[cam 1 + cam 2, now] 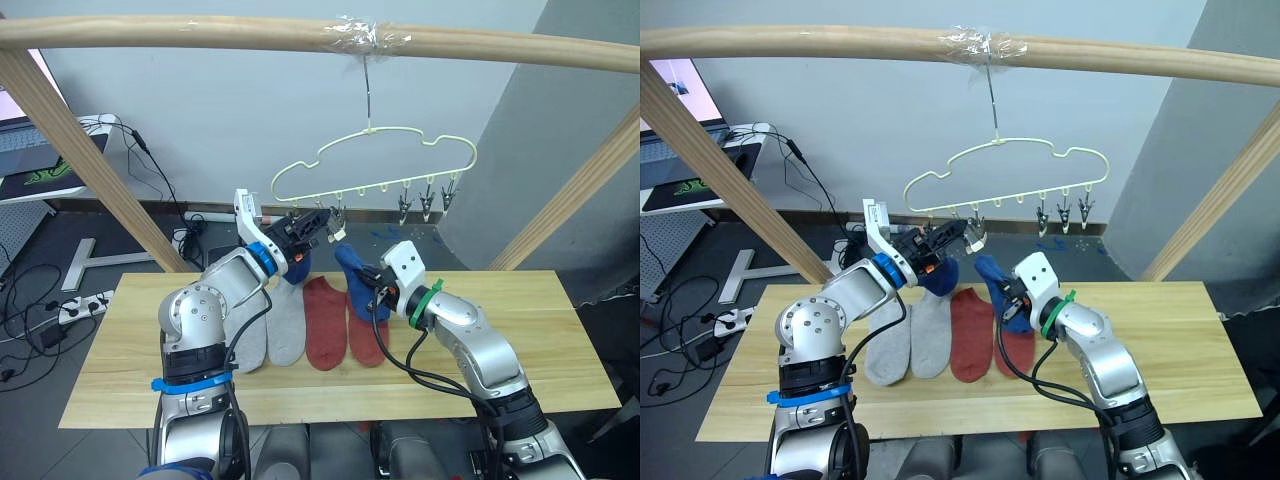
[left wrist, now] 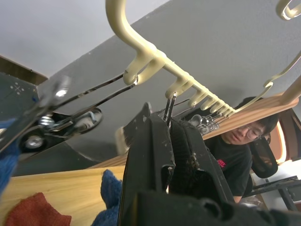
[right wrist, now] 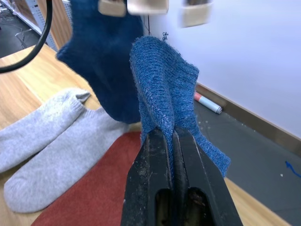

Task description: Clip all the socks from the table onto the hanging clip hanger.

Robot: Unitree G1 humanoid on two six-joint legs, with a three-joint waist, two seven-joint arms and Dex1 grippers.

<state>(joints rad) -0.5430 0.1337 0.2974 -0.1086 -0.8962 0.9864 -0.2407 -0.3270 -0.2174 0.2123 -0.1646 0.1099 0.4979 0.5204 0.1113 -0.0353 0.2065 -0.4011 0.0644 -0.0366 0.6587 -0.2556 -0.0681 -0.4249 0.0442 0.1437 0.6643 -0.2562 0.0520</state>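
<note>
The pale yellow-green clip hanger hangs by its hook from the wooden pole. My left gripper is raised to the hanger's left part and is shut on a metal clip. Just below it a dark blue sock hangs down, apparently from the neighbouring clip. My right gripper is shut on the second blue sock and holds it upright above the table. Two light grey socks and two rust red socks lie flat side by side on the table.
A thick wooden pole with slanted side legs frames the table. Free clips hang at the hanger's right end. Cables and a power strip lie on the floor at the left. A person sits beyond the table.
</note>
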